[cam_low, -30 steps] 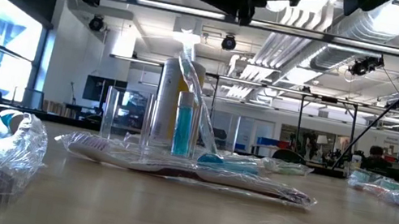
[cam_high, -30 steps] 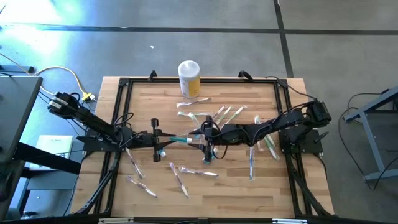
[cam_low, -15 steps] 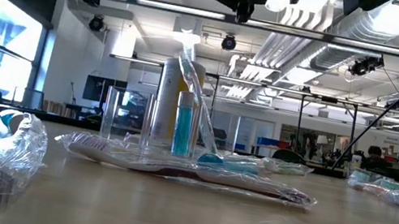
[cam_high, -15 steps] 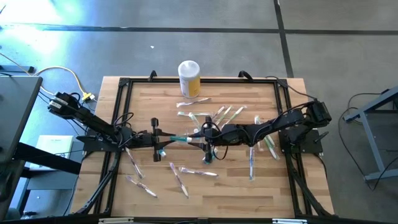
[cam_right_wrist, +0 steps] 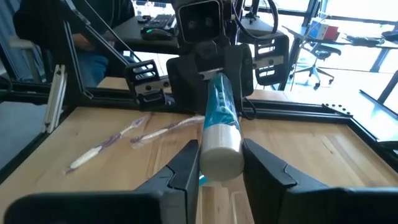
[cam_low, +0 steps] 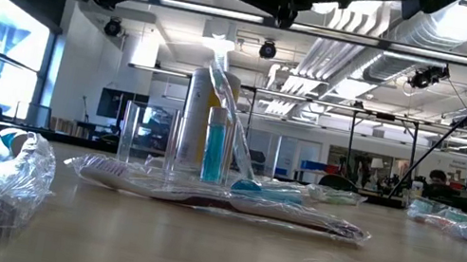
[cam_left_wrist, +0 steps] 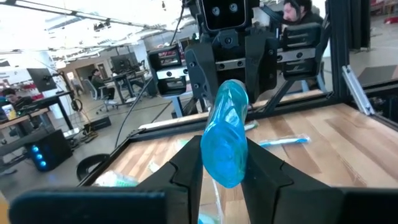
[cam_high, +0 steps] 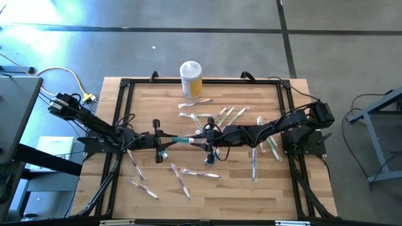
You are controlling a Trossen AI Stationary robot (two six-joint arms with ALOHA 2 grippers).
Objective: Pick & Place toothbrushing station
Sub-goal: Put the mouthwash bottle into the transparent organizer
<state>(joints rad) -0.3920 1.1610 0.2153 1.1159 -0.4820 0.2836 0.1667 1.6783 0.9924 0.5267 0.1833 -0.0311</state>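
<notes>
A teal toothpaste tube [cam_high: 181,140] with a white cap hangs level above the table's middle, between my two grippers. My left gripper [cam_left_wrist: 224,158] is shut on its teal tail end, and my right gripper [cam_right_wrist: 219,155] is shut on its white cap end; they face each other. The toothbrushing station [cam_low: 175,143], a clear container, stands on the wood below, with a blue tube and a toothbrush upright in it. My left gripper pinches the tube's teal tail end [cam_left_wrist: 225,171] between its two fingers. It comes level from the table's left, fingers along the tube. The tube is lifted clear and lies level. My right gripper has the tube's white cap end [cam_right_wrist: 221,152] between its two fingers, one on each side. It comes level from the table's right, fingers along the tube.
Several wrapped toothbrushes [cam_high: 181,179] lie scattered over the wood, more at the right [cam_high: 254,163] and far middle [cam_high: 223,116]. A white-lidded yellow jar [cam_high: 191,78] stands at the far edge. A wrapped toothbrush [cam_low: 13,179] lies near the low camera. A black frame [cam_high: 122,113] rims the table.
My right gripper has drawn its fingers in on the tube's cap end. In the low view the tube has shifted slightly. Both arms have stayed where they were.
</notes>
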